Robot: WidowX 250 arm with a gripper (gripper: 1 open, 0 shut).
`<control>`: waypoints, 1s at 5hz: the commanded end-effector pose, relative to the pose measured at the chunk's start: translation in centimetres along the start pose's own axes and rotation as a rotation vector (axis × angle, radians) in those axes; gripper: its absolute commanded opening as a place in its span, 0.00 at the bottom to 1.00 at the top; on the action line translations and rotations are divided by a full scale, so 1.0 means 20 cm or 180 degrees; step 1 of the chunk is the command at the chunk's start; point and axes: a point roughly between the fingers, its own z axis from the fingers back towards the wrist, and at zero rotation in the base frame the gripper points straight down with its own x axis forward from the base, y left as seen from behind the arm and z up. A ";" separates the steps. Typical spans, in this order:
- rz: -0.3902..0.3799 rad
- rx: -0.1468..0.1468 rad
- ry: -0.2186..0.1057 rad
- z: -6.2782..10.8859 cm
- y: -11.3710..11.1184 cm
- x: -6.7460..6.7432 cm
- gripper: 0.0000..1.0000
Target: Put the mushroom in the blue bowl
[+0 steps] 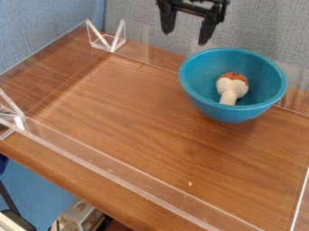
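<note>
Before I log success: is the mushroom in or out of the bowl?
In: mushroom lies inside the blue bowl, below its rim.

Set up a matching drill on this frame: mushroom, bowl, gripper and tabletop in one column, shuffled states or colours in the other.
1. Mushroom
2. Bowl
3. Gripper
4. Tabletop

A. Brown, wood-like
B. Jaws apart, holding nothing
C. Lying inside the bowl
D. Blue, round and deep

Pairs: 1-C; 2-D; 3-B; 4-A
</note>
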 end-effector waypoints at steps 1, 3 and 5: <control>0.0330 -0.0030 -0.0245 0.08 0.06 0.09 1.00; 0.0510 -0.0049 -0.0254 0.10 -0.02 0.10 1.00; 0.0531 -0.0002 -0.0241 0.13 0.02 -0.03 1.00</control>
